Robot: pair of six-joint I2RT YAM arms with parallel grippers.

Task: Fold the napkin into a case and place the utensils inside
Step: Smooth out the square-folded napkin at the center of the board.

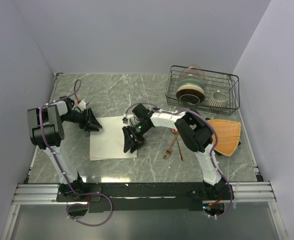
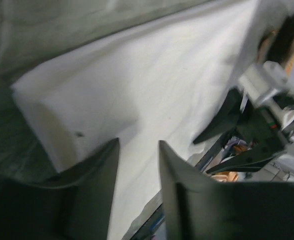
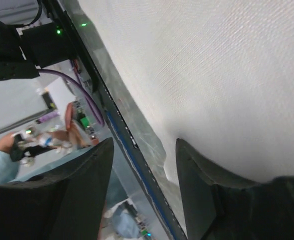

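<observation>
The cream-white napkin (image 1: 112, 142) lies flat on the table, left of centre. My left gripper (image 1: 94, 126) hovers at its far-left corner. In the left wrist view this gripper (image 2: 138, 141) is open, with the napkin (image 2: 147, 85) showing through the gap and nothing pinched. My right gripper (image 1: 130, 146) is at the napkin's right edge. In the right wrist view it (image 3: 144, 141) is open and straddles the cloth's border: one finger (image 3: 197, 175) over the napkin (image 3: 212, 75), the other off it. The copper fork (image 1: 170, 148) and spoon (image 1: 177, 145) lie right of the napkin.
An orange woven fan-shaped mat (image 1: 225, 136) lies at the right. A black wire dish rack (image 1: 203, 90) holding bowls and a cup stands at the back right. The table's near edge rail (image 1: 137, 190) runs along the front.
</observation>
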